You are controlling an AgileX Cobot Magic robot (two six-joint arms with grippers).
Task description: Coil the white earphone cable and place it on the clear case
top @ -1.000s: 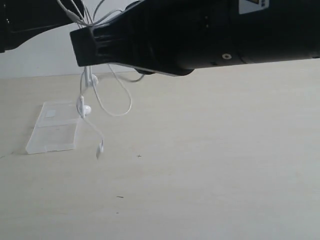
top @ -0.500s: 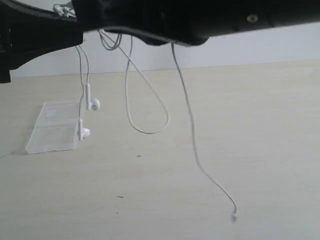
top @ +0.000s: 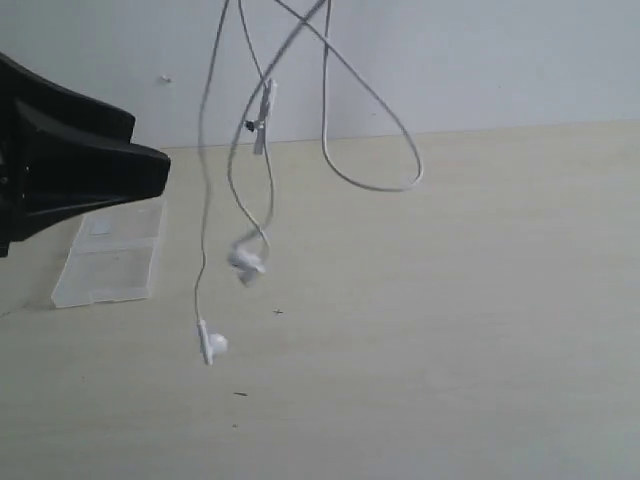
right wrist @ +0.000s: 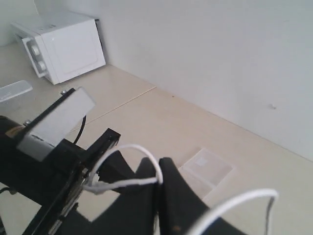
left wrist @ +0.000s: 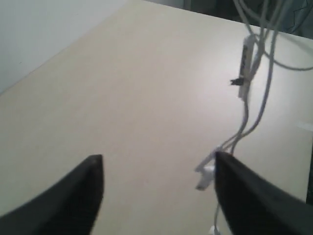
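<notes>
The white earphone cable (top: pixel 205 200) hangs in the air from above the exterior view's top edge. Its inline remote (top: pixel 264 116) is high up, one earbud (top: pixel 245 263) dangles mid-height and the other (top: pixel 211 345) lower, well above the table. My right gripper (right wrist: pixel 159 177) is shut on a loop of the cable (right wrist: pixel 128 182); it is out of the exterior view. My left gripper (left wrist: pixel 159 171) is open with nothing between its fingers, and an earbud (left wrist: pixel 205 175) hangs beside one finger (left wrist: pixel 239 191). The clear case (top: pixel 108 256) lies flat at the left, partly behind the left arm (top: pixel 70 175).
A white box-shaped appliance (right wrist: pixel 63 44) stands far back by the wall in the right wrist view. The beige table (top: pixel 450 330) stretches to the right of the cable. A white wall (top: pixel 480 60) runs behind it.
The right arm has risen out of the exterior view, lifting the cable. The left gripper has opened and let go of the cable, and the left arm has dropped lower at the left.
</notes>
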